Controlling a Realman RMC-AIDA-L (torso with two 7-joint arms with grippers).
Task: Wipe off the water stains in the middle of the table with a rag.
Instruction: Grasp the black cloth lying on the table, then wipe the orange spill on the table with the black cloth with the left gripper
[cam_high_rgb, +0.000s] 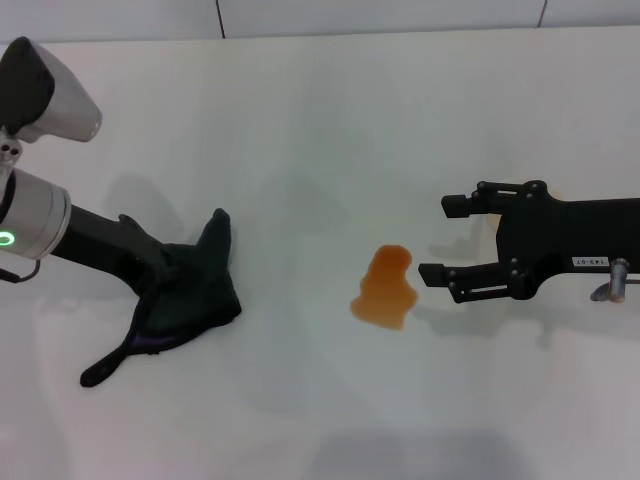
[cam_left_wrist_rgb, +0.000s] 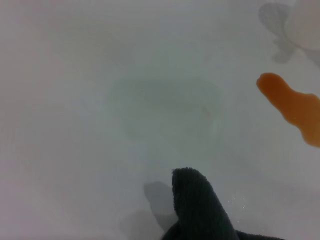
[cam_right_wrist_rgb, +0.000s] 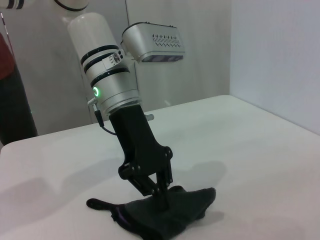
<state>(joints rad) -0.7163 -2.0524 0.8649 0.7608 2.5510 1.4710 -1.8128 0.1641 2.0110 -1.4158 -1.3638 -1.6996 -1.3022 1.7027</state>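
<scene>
Table (cam_high_rgb: 320, 110) fills the head view, white and bare across its middle. Rag (cam_high_rgb: 185, 295), black, lies at centre left, a pointed corner up and a thin tail trailing toward the lower left. The left gripper (cam_high_rgb: 160, 285) is planted in it, fingers closed into the cloth. The right gripper (cam_high_rgb: 440, 238) hovers at centre right, jaws wide and holding nothing. Water stains (cam_high_rgb: 385, 288), one small amber puddle, sit just below frame centre, well apart from the rag. Likely risk: a loose pinch lets the cloth bunch or slip, smearing the liquid instead of lifting it.
</scene>
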